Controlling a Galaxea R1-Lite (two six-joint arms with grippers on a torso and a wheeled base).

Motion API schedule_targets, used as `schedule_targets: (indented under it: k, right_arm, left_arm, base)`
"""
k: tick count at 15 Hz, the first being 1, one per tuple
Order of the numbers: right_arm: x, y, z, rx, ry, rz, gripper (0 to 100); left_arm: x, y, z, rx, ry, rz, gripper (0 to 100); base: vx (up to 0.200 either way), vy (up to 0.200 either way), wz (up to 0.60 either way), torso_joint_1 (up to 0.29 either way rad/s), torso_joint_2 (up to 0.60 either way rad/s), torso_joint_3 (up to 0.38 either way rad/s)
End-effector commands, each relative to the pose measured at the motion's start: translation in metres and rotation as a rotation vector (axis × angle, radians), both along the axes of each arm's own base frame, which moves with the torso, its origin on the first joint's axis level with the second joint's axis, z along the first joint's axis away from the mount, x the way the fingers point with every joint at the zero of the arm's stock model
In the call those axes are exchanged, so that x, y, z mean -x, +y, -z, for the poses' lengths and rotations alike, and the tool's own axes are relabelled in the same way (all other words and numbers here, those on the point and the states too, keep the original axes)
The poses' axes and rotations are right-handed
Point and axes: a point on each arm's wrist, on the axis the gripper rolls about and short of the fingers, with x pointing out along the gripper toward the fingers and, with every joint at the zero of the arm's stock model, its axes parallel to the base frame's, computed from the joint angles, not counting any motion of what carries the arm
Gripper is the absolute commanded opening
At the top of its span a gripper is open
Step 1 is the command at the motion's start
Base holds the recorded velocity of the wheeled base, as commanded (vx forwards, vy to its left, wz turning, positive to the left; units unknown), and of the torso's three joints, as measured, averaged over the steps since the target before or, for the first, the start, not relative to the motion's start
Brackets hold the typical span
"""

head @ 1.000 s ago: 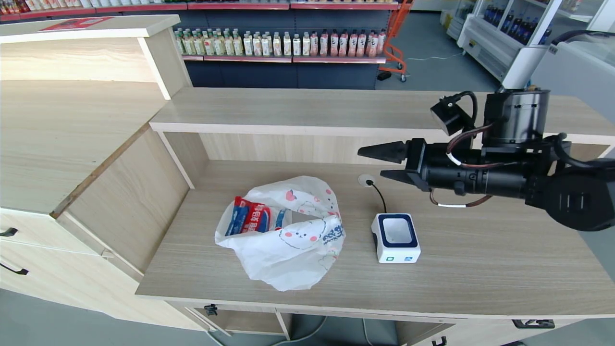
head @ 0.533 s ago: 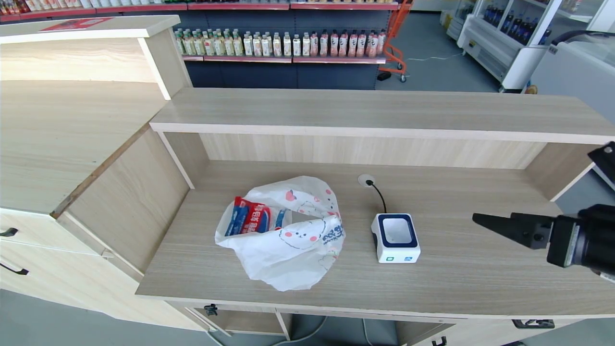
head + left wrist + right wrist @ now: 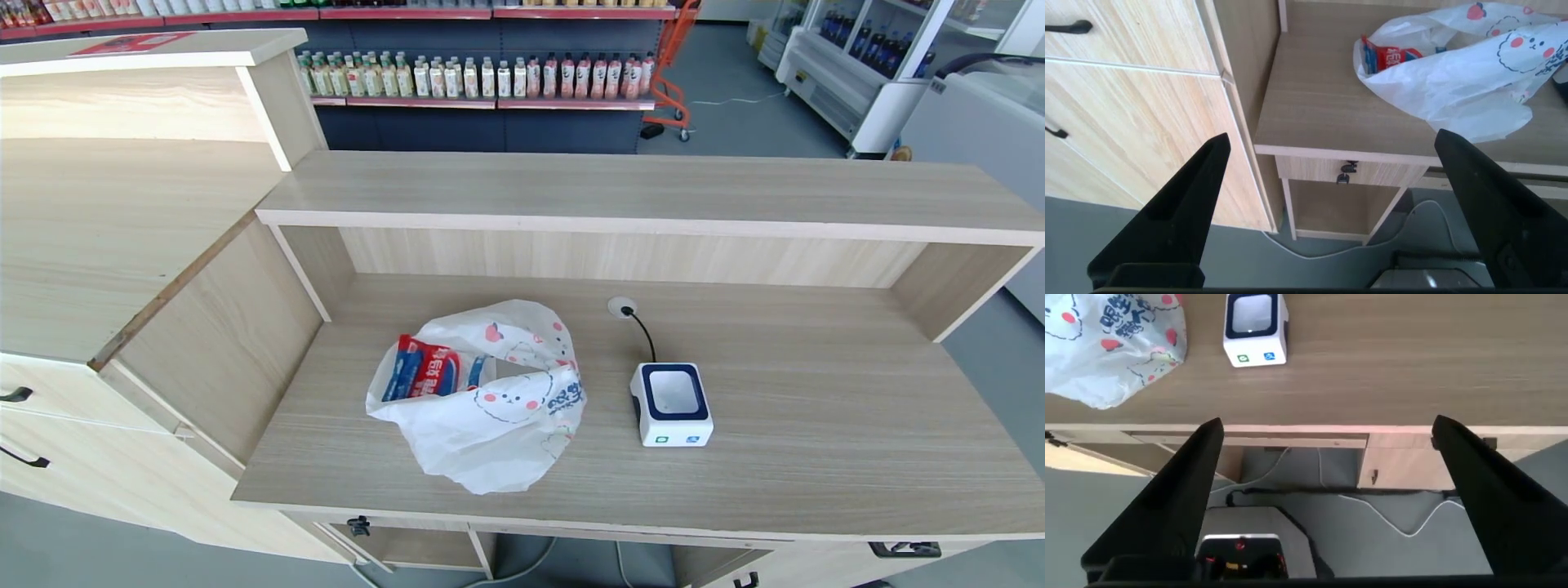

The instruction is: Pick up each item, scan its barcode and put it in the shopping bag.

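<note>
Sitting on the wooden counter (image 3: 816, 457), the white shopping bag (image 3: 490, 416) holds a red-blue packet (image 3: 418, 369), scanner (image 3: 671, 403) just beside. Bottle shelves (image 3: 482, 75) and a cooler (image 3: 857, 73) behind. Left gripper (image 3: 1333, 140) and right gripper (image 3: 1327, 425) spread wide, holding nothing.

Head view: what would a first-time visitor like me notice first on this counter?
The white shopping bag with cartoon prints lies crumpled on the wooden counter, a red and blue packet showing in its open mouth. Just to its right sits a small white scanner on a black cable. Behind the counter, a shelf holds a long row of bottles.
</note>
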Motion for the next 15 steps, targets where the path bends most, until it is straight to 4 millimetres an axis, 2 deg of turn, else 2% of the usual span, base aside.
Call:
schedule_targets:
  k: [1, 4, 11, 12, 15]
  right_arm:
    - [0.0144, -0.0001, 0.0175, -0.002, -0.116, 0.055, 100]
    - [0.0179, 0.0010, 0.0191, 0.087, -0.156, 0.041, 100]
    - [0.0179, 0.0009, 0.0191, 0.047, -0.155, 0.045, 100]
    - [0.0179, 0.0009, 0.0191, 0.044, -0.155, 0.045, 0]
    - [0.0179, 0.0009, 0.0191, 0.044, -0.155, 0.045, 0]
  left_arm:
    - [0.0000, 0.0000, 0.0000, 0.000, 0.000, -0.001, 100]
    - [0.0000, 0.0000, 0.0000, 0.000, 0.000, -0.001, 100]
    - [0.0000, 0.0000, 0.0000, 0.000, 0.000, -0.001, 100]
    - [0.0000, 0.0000, 0.0000, 0.000, 0.000, -0.001, 100]
    - [0.0000, 0.0000, 0.0000, -0.003, 0.000, 0.001, 100]
  base:
    - [0.000, 0.000, 0.00, 0.000, 0.00, 0.000]
    - [0.000, 0.000, 0.00, 0.000, 0.00, 0.000]
    - [0.000, 0.000, 0.00, 0.000, 0.00, 0.000]
    - [0.000, 0.000, 0.00, 0.000, 0.00, 0.000]
    - [0.000, 0.000, 0.00, 0.000, 0.00, 0.000]
